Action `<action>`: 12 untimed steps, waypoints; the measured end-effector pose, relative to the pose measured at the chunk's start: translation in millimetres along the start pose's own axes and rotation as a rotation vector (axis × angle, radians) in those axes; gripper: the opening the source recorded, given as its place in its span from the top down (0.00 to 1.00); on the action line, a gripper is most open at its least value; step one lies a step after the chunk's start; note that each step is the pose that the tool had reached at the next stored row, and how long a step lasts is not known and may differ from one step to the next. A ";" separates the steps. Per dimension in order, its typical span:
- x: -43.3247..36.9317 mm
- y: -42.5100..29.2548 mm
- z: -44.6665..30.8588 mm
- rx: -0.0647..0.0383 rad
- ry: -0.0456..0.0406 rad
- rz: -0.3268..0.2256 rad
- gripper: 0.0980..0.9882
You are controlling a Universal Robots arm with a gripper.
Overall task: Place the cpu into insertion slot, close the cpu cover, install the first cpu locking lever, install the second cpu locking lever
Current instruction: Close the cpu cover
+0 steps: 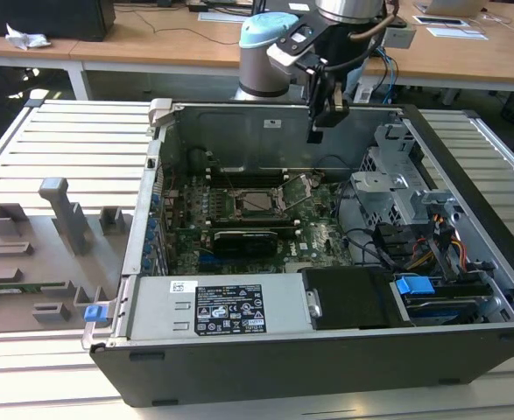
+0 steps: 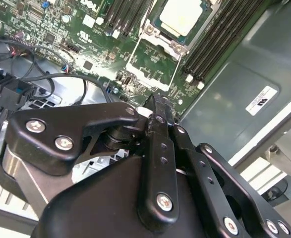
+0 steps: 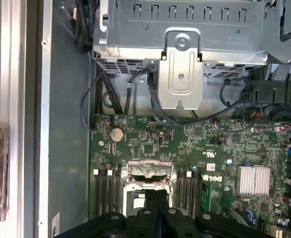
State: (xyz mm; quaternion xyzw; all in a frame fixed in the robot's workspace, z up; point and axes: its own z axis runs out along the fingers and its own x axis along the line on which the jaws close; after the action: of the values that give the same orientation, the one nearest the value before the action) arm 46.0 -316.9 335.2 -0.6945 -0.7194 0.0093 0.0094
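End effector (image 1: 318, 136) clenched (empty) over computer case (image 1: 239, 140) motherboard; cpu (image 1: 258, 203) sits in insertion slot (image 1: 238, 204), cpu cover (image 1: 299, 186) raised.

Open black computer case (image 1: 283, 359) below the jaws, green motherboard (image 3: 209, 144) inside it beneath them, grey metal drive cage (image 3: 185, 29) near them, black cables (image 3: 151, 96) beside it, labelled silver power supply (image 1: 221, 306) well apart from the jaws, grey plastic holders (image 1: 64, 214) on the slatted surface (image 1: 64, 140) farther off.
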 end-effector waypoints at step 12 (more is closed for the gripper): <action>-0.3 11.8 23.7 0.003 -0.0021 -0.003 0.99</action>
State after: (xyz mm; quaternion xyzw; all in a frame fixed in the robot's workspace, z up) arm 57.2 -316.8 311.2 -0.6934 -0.7204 0.0110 0.0097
